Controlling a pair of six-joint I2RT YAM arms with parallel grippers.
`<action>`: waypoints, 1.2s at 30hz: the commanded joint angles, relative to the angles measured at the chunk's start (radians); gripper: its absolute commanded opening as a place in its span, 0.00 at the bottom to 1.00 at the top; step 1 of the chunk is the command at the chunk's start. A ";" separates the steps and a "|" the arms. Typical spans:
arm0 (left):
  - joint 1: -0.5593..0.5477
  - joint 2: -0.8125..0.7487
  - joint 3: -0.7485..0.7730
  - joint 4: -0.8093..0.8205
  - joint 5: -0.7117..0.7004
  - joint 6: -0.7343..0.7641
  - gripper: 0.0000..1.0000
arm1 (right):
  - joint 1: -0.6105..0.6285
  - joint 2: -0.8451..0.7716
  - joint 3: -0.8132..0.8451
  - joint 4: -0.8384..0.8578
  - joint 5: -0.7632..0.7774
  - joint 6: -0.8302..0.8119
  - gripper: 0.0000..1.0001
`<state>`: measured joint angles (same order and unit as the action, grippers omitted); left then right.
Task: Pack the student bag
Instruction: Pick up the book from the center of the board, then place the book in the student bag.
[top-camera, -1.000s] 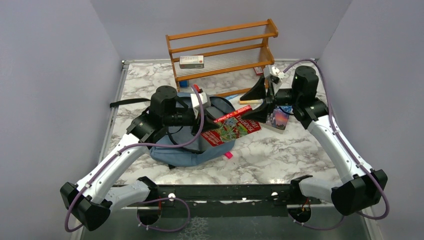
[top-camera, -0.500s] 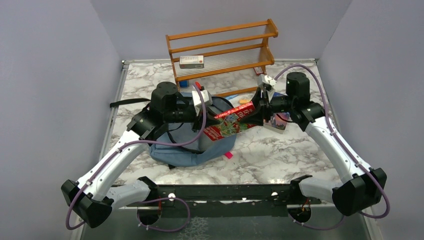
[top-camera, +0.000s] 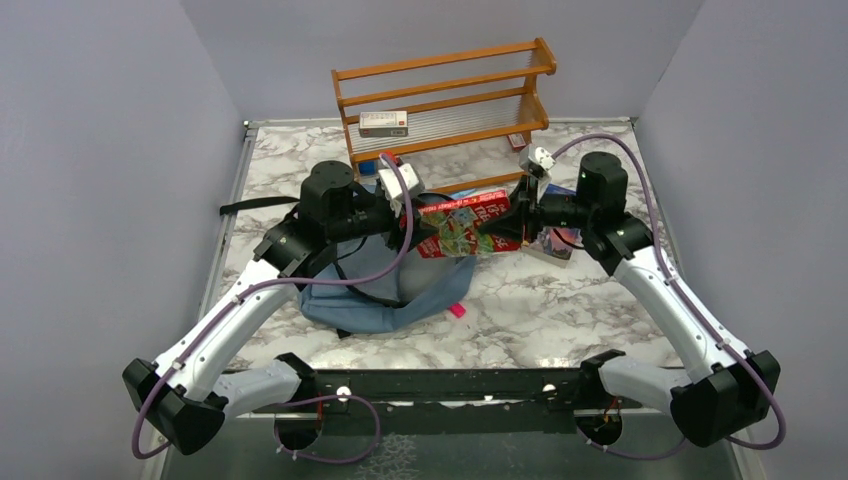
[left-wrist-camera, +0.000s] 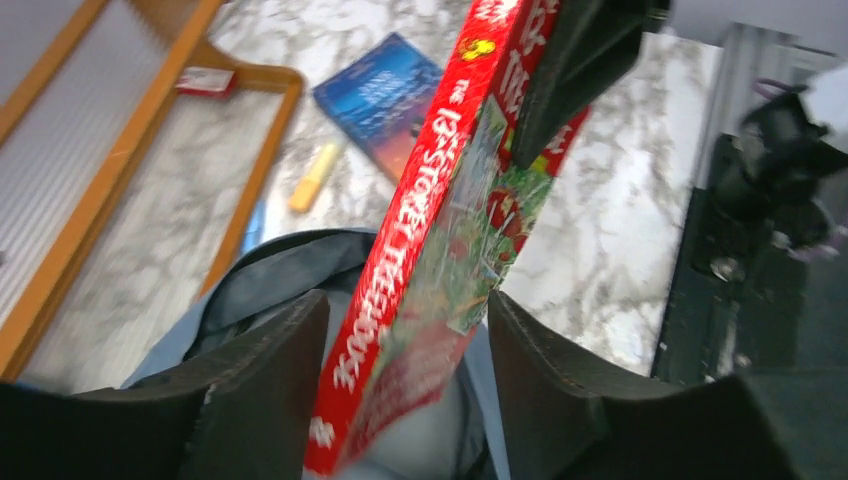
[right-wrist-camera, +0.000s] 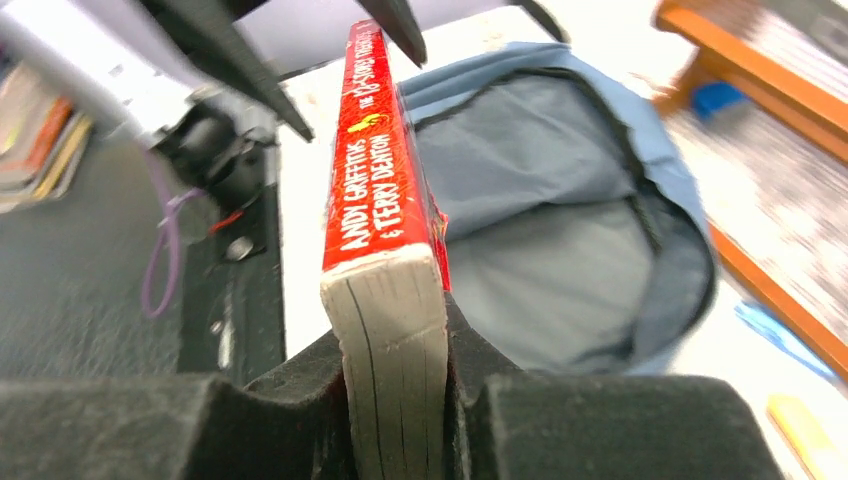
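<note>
Finding the student bag (top-camera: 390, 300) lying on the bench (top-camera: 560, 320), left of the middle, with its mouth gaping open. Squeezing a red book (top-camera: 462, 222) tight at its right end with the right gripper (top-camera: 502, 224), holding it up just above the bag. Holding the left gripper (top-camera: 416, 222) open around the book's left end, gaps showing on both sides. Spotting a wooden shelf (top-camera: 445, 95) standing at the far side.

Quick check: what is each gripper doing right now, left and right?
Left gripper: open, fingers either side of the book, not clamping it.
Right gripper: closed on the book's end.
</note>
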<state>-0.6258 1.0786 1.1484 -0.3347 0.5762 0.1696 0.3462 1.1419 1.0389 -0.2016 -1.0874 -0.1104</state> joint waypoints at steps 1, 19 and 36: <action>0.000 -0.016 -0.020 0.060 -0.295 -0.036 0.66 | 0.005 -0.058 -0.027 0.162 0.435 0.194 0.01; -0.066 0.302 0.018 -0.104 -0.902 -0.139 0.72 | 0.005 -0.110 -0.108 0.127 0.863 0.386 0.01; -0.164 0.583 0.053 -0.203 -1.220 -0.166 0.69 | 0.005 -0.126 -0.111 0.116 0.947 0.382 0.01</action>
<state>-0.7696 1.6131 1.1805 -0.4866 -0.5098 0.0212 0.3489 1.0431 0.9085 -0.1459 -0.1738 0.2695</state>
